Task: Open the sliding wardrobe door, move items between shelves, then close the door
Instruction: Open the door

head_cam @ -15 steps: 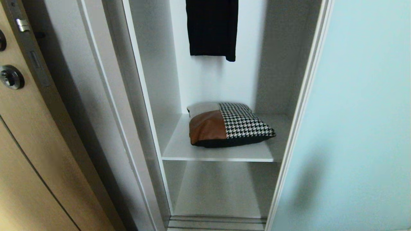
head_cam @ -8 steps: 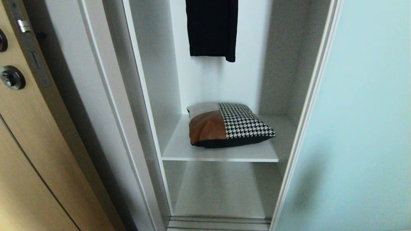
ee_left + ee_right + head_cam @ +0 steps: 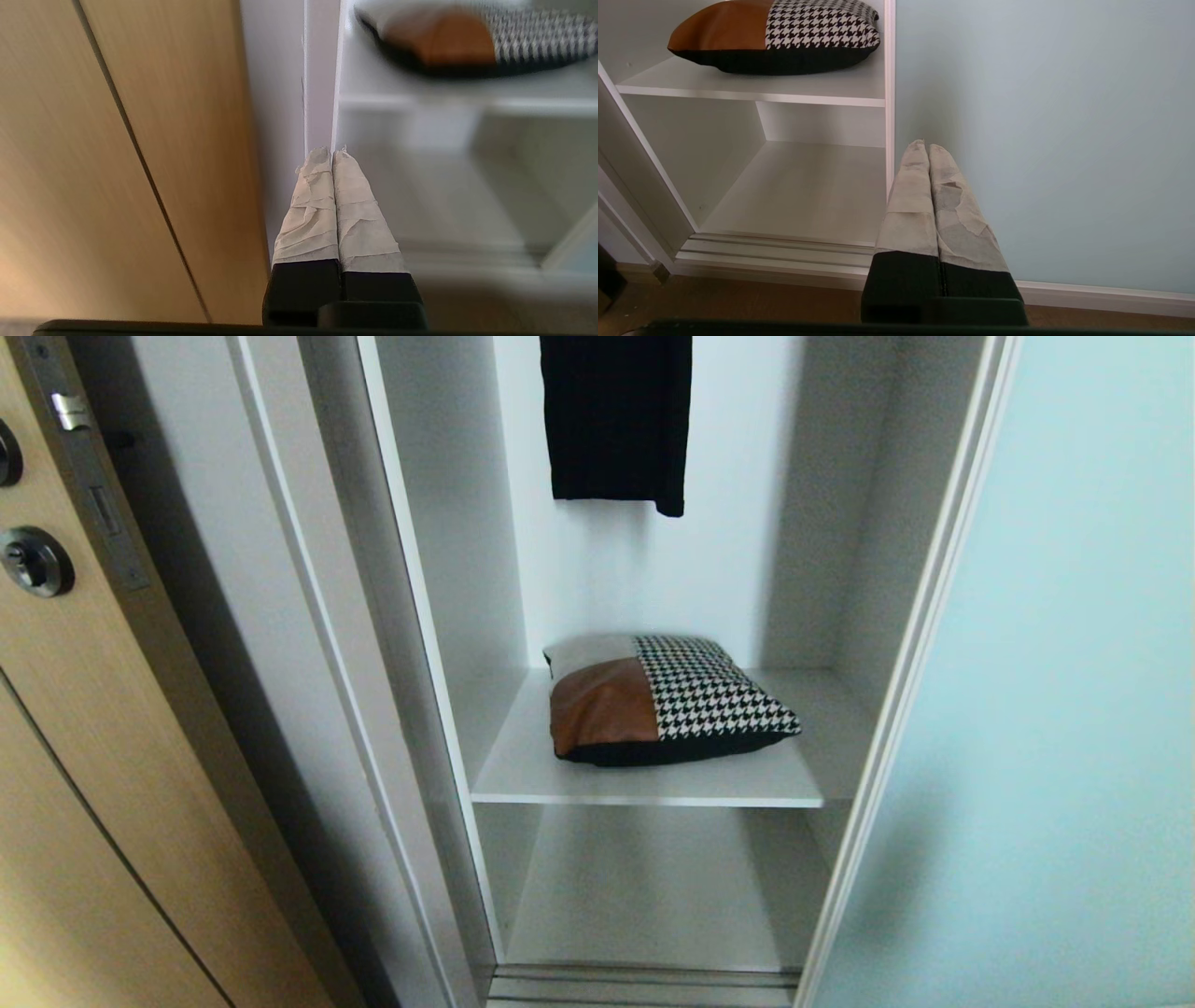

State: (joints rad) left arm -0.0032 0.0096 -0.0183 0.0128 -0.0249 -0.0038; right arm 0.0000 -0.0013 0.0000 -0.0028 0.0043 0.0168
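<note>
The sliding wardrobe door (image 3: 1074, 691), pale aqua frosted glass in a thin silvery frame, stands slid to the right, leaving the compartment open. The cushion (image 3: 658, 698), houndstooth, tan leather and white with black edging, lies on the upper white shelf (image 3: 644, 784); the lower shelf (image 3: 644, 896) is bare. Neither arm shows in the head view. My left gripper (image 3: 331, 150) is shut and empty, low down in front of the wardrobe's left upright, with the cushion (image 3: 467, 39) above it. My right gripper (image 3: 927, 144) is shut and empty, low before the door (image 3: 1041, 140), with the cushion (image 3: 780, 35) up to its left.
A black garment (image 3: 616, 420) hangs above the cushion. A light-brown wooden door (image 3: 84, 756) with a metal lock plate stands at the left, beside the white wardrobe side panel (image 3: 308, 691). The floor track (image 3: 775, 252) runs along the wardrobe's bottom edge.
The sliding door's edge has moved further right in the head view, widening the opening and baring more of the shelves' right side. The cushion and garment have not moved.
</note>
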